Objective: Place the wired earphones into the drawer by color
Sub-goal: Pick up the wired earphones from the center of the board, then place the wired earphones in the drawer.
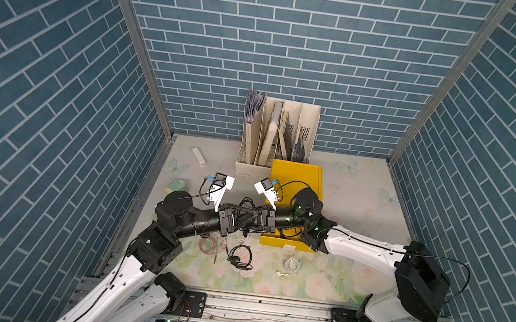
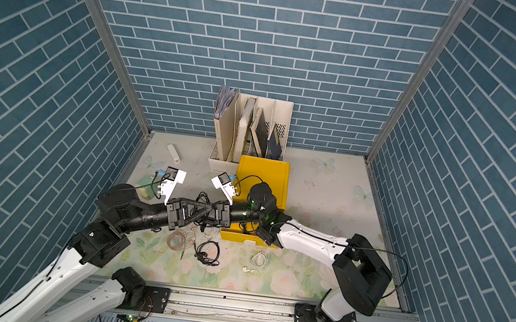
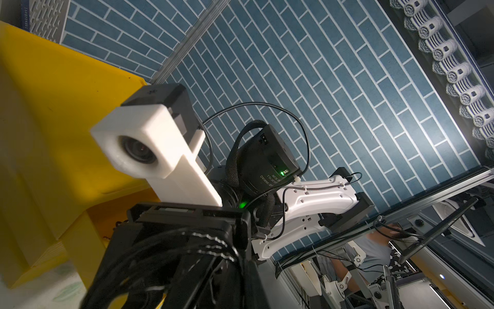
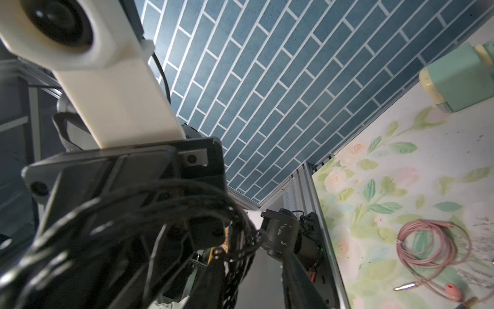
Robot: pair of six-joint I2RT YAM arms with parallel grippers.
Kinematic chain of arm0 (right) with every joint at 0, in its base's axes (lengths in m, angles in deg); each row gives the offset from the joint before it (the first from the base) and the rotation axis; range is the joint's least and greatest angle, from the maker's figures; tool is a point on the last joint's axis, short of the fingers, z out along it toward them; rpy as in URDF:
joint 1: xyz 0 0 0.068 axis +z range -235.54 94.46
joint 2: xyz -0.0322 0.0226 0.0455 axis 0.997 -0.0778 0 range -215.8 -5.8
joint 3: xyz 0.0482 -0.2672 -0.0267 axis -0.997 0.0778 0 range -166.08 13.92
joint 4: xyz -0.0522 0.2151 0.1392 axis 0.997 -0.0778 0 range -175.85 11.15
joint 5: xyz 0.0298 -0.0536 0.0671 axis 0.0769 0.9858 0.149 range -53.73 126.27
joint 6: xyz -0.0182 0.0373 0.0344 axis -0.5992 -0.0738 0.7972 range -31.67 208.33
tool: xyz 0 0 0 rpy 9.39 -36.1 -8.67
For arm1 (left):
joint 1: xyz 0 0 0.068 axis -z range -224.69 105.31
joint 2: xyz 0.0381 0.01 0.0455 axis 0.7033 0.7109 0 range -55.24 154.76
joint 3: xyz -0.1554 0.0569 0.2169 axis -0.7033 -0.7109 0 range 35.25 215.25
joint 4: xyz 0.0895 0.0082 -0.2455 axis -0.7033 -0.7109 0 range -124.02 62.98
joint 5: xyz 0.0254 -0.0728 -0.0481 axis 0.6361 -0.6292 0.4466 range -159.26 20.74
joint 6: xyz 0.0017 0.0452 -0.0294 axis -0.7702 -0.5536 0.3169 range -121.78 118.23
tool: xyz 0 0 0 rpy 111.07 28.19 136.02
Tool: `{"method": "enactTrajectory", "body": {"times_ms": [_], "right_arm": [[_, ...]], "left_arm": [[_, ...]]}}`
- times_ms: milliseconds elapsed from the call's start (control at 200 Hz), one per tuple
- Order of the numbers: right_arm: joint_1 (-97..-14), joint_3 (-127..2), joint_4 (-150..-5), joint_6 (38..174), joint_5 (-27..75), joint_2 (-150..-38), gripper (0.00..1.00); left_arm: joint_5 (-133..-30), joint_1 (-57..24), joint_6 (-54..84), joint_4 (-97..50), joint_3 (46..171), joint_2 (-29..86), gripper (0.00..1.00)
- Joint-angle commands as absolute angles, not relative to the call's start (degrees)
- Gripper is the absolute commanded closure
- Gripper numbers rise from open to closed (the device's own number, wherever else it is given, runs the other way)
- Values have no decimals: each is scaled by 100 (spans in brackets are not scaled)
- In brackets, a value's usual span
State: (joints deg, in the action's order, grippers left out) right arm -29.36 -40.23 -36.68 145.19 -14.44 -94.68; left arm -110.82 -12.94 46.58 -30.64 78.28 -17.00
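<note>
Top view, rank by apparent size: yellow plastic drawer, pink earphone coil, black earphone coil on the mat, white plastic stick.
Yellow plastic drawer
then pink earphone coil and black earphone coil, alike
white plastic stick smallest

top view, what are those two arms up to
The arms meet tip to tip above the table, black earphones tangled between the left gripper and right gripper. The left is shut on them; the right's jaws are hidden. A pink coil, black coil and white coil lie by the yellow drawer.
</note>
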Motion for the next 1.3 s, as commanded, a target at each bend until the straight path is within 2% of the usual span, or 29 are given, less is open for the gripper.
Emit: {"method": "enactTrajectory", "body": {"times_ms": [0,130,385,450,520,565,620,690,780,900,1105,1230,1295], "right_arm": [[-2885,-4197,-3387,14638,-1560,-9486,81],[-2887,-4143,-3325,14694,-1560,-9483,100],[-2887,-4105,-3441,14631,-1491,-9417,100],[-2887,-4144,-3740,14485,-1405,-9374,100],[-2893,-4227,-4260,14217,-1264,-9305,100],[-2905,-4254,-4520,14072,-1194,-9259,100],[-2919,-4264,-4719,13985,-1120,-9207,100],[-2961,-4221,-4878,13942,-1048,-9127,100],[-3021,-4220,-5191,13823,-935,-9000,100],[-3155,-4255,-5675,13632,-817,-8746,100],[-3504,-4613,-7358,12978,-424,-8288,100],[-3770,-4875,-8444,12592,-123,-8031,100],[-3838,-5235,-9484,12158,288,-8002,100]], "left_arm": [[-11070,-1318,4608,-2856,7790,-1736,100],[-11062,-1319,4601,-2842,7783,-1741,100],[-10955,-1319,4533,-3019,7822,-1746,98],[-10853,-1315,4478,-3173,7919,-1747,87],[-10789,-1317,4411,-3308,8036,-1728,80],[-10731,-1322,4389,-3394,8112,-1719,67],[-10697,-1320,4372,-3481,8180,-1709,60],[-10641,-1319,4373,-3557,8247,-1716,44],[-10567,-1322,4355,-3659,8329,-1730,38],[-10449,-1316,4293,-3843,8482,-1729,21],[-10191,-1327,4145,-4194,8807,-1725,7],[-10071,-1327,4146,-4309,8951,-1701,3],[-9966,-1326,4129,-4378,9007,-1709,3]]}}
